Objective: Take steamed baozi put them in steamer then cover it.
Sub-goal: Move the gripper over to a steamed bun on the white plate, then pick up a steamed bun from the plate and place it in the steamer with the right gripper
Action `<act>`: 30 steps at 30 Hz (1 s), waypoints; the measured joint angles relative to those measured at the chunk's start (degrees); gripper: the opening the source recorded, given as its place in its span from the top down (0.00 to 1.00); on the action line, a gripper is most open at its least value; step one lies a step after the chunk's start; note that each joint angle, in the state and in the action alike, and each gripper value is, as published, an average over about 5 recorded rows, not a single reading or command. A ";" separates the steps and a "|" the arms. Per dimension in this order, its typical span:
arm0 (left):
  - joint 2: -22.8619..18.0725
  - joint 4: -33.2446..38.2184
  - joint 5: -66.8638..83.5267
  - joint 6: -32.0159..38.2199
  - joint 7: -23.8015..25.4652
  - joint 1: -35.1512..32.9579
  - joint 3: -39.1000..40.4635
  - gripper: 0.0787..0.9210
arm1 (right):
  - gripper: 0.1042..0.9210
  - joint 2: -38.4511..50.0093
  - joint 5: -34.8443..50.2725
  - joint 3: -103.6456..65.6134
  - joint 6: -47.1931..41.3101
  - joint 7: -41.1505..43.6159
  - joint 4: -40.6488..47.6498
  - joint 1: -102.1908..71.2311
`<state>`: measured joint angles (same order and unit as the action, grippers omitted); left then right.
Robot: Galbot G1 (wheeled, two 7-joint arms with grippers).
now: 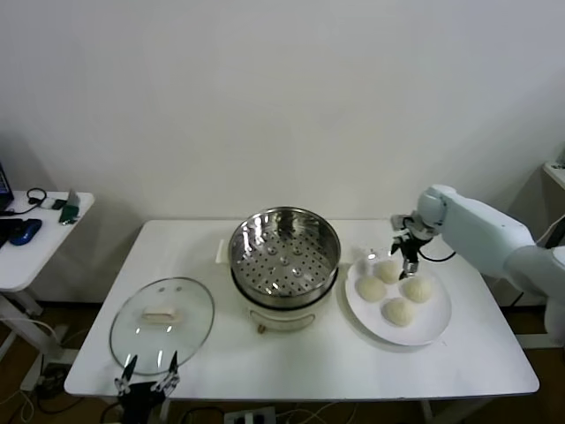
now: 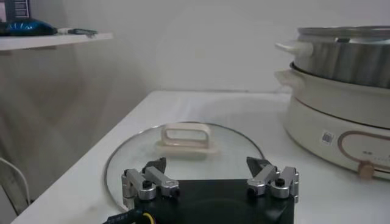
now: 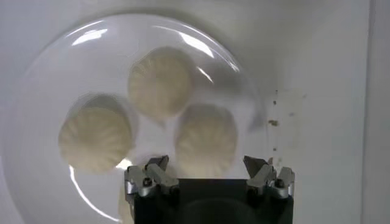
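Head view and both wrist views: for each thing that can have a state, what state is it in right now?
Round stainless-steel steamer basket on its cream-white pot base: uncovered, empty.
Clear glass lid with white handle: off, lying flat on the white table.
Four cream-white baozi buns: all on the white plate.
Right gripper: open, above the buns, holding nothing.
Left gripper: open, at the lid's near edge, holding nothing.

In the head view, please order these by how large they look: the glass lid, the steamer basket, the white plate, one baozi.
1. Steamer basket, glass lid and white plate: they look alike in width, so I cannot rank them.
2. One baozi: clearly the smallest.
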<state>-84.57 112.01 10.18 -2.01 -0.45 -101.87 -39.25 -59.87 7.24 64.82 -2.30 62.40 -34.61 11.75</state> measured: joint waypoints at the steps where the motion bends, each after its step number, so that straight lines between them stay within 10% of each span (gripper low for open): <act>1: 0.01 -0.07 -0.03 0.04 -0.02 -0.05 0.02 0.12 | 0.13 -0.39 -0.24 -0.32 -0.02 -0.06 0.52 -0.32; 14: -0.15 0.16 -0.51 0.02 -0.09 0.25 0.33 0.12 | 0.33 -2.23 -2.00 -1.64 0.21 0.40 3.27 -0.85; 30: -0.53 0.78 -1.29 0.39 -0.82 0.07 0.73 0.12 | 0.35 1.24 4.21 8.89 3.90 1.87 -9.95 14.92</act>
<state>-85.10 112.79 8.89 -1.62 -1.27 -101.80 -38.53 -58.63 11.45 73.72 1.59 64.27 -44.56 26.67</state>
